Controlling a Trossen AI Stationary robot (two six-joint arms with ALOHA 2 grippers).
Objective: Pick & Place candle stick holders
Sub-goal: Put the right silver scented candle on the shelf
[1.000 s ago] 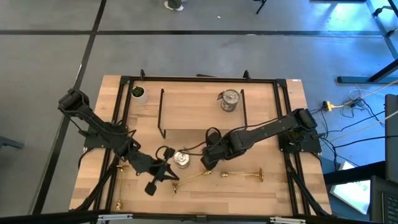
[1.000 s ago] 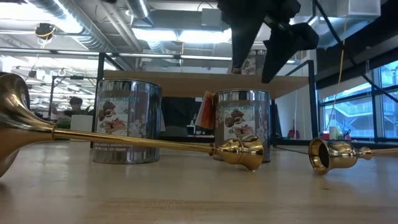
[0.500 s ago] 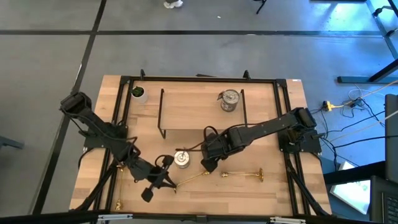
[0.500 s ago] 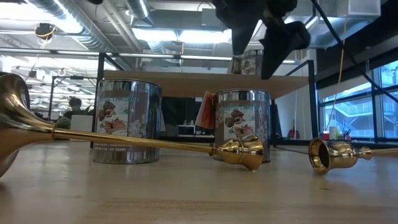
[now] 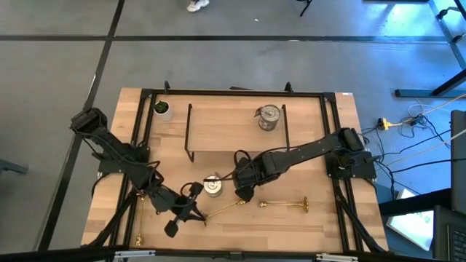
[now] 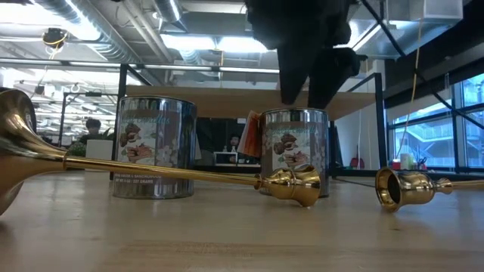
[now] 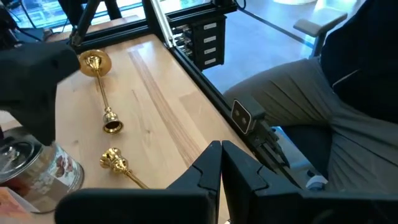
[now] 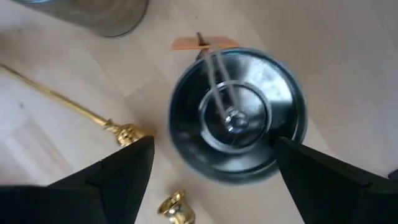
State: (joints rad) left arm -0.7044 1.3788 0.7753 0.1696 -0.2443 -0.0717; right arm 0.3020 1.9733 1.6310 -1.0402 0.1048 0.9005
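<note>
Two silvery round cups stand side by side on the table; one [image 5: 212, 185] shows from above. The other [image 8: 236, 109] is under my right gripper [image 8: 224, 180], which points down, open, one finger on either side just above its rim [image 6: 295, 113]. A third cup [image 5: 269, 116] sits on the rack. Two gold sticks [image 5: 227, 208] [image 5: 285, 204] lie on their sides near the front. Another gold end [image 5: 138, 239] shows at the near left. My left gripper [image 7: 221, 155] is shut and empty, hovering over the near part of the table.
A black wire rack [image 5: 237, 127] stands at the table's far middle. A small white pot with a plant [image 5: 162, 109] sits at the far left. Black frame rails [image 5: 145, 131] run along the edges. A seated person's lap [image 7: 311, 93] is beyond the table edge.
My right gripper has sunk toward the cup below it, drifted a little toward the table's left edge, and rolled about its own pointing line. The cups and sticks lie as before.
</note>
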